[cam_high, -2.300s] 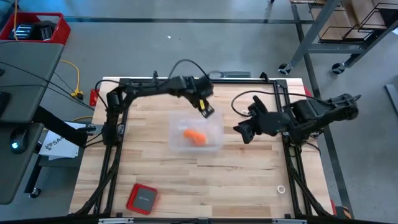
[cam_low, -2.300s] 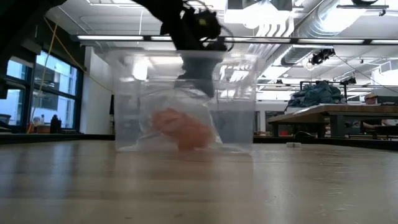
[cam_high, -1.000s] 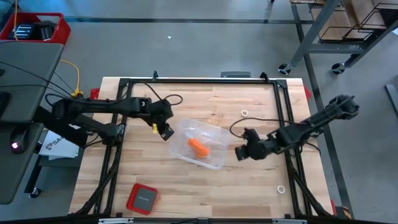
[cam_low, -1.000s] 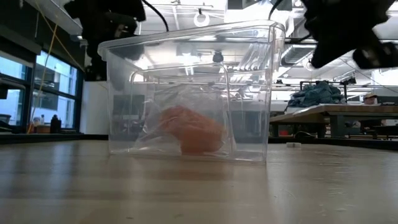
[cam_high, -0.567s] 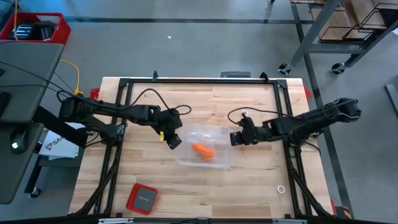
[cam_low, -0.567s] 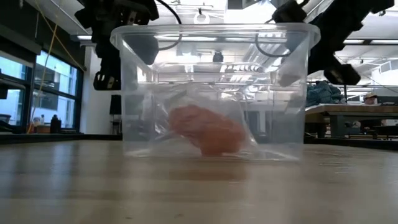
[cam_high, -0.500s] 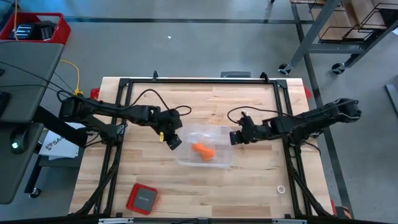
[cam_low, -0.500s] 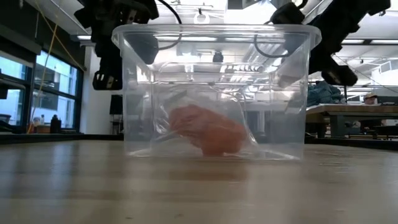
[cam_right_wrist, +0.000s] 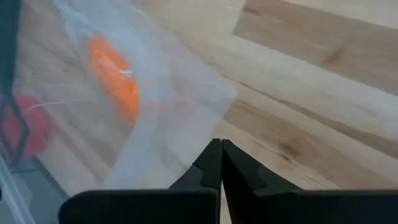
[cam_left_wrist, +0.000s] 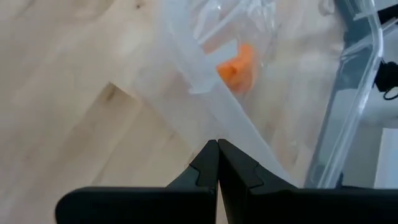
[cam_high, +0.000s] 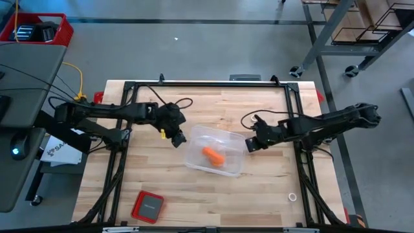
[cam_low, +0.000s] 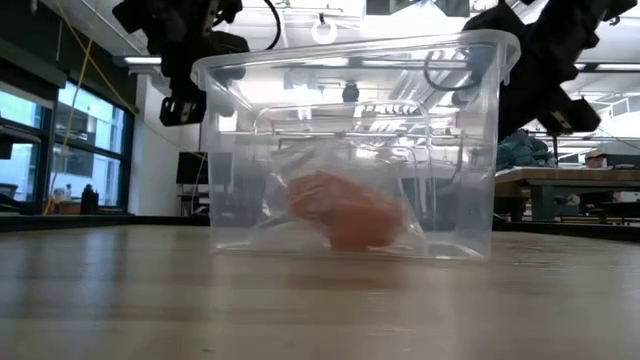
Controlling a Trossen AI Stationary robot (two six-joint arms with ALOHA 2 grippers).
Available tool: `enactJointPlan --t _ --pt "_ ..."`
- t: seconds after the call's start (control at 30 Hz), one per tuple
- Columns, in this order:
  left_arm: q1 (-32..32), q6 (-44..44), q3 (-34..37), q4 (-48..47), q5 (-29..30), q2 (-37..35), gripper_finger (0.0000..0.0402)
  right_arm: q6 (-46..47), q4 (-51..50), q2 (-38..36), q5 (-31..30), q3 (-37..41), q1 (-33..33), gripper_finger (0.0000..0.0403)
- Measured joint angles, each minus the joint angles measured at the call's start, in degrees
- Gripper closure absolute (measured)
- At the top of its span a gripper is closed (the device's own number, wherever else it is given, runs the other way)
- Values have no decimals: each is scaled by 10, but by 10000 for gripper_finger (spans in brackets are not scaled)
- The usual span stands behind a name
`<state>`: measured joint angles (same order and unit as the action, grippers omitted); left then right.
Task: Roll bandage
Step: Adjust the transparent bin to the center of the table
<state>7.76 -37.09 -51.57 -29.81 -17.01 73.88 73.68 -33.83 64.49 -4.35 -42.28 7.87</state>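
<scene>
Bandage: small orange roll, lying inside a crinkled clear plastic bag on the floor of the clear bin — seen through the wall in the low view, also through the plastic in both wrist views.
Clear bin: near the middle of the wooden table, set askew to the table edges, open side up.
Left gripper: just beside the bin's left corner, fingers pressed together, pinching nothing; fingertips meet at the bin's rim in the wrist view.
Right gripper: just beside the bin's right side, fingers pressed together, nothing between them — whether touching the wall, cannot tell.
Red square case: flat near the table's front-left edge, well apart from the bin.
Small ring: on the table near the front-right edge.
</scene>
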Motion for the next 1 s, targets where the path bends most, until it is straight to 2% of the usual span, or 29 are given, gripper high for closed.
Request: enactJointPlan --t 0.33,0.53,0.77,1.0 --pt "13 129 0 -23 -4 -18 401 18 -69 -44 3 0 -9 403" --pt "20 193 1 -76 32 -12 401 64 17 -18 11 0 2 403" --pt "20 278 1 -101 21 -17 401 68 47 16 7 0 -9 403" --pt "7 282 9 -99 20 -17 401 35 83 16 0 0 -57 403"
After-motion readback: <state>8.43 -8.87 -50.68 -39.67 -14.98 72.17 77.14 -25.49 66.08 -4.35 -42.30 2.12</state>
